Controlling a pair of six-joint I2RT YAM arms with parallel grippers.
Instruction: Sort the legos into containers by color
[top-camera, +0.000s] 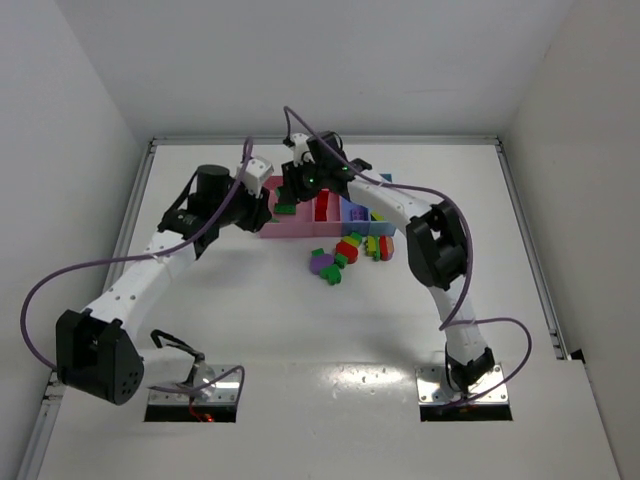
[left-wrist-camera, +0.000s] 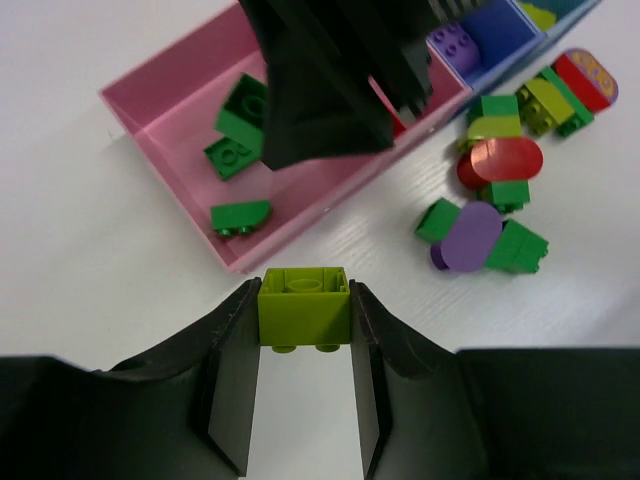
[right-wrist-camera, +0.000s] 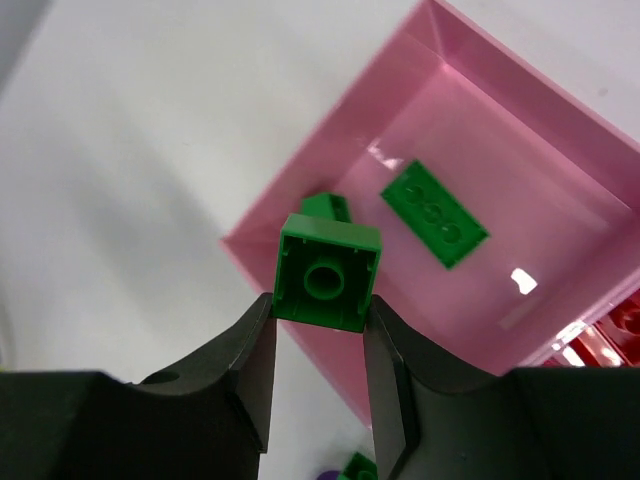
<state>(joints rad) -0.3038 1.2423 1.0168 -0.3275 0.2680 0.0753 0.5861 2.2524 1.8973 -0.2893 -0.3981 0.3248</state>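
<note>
My left gripper (left-wrist-camera: 305, 300) is shut on a lime-green lego (left-wrist-camera: 304, 318), just outside the near rim of the wide pink container (left-wrist-camera: 175, 105). My right gripper (right-wrist-camera: 320, 312) is shut on a green lego (right-wrist-camera: 327, 272), held hollow side up over that pink container's (right-wrist-camera: 520, 190) corner. Inside it lie a flat green plate (right-wrist-camera: 434, 213) and other green pieces (left-wrist-camera: 240, 216). In the top view both grippers meet at the left end of the containers (top-camera: 300, 225). Several loose legos (top-camera: 345, 255) in red, green, purple and yellow lie in front of the row.
The right arm's black wrist (left-wrist-camera: 330, 80) hangs over the pink bin in the left wrist view. The narrow pink bin (top-camera: 325, 208) holds red pieces, the blue-violet bin (left-wrist-camera: 490, 35) a purple block. White walls close in the table.
</note>
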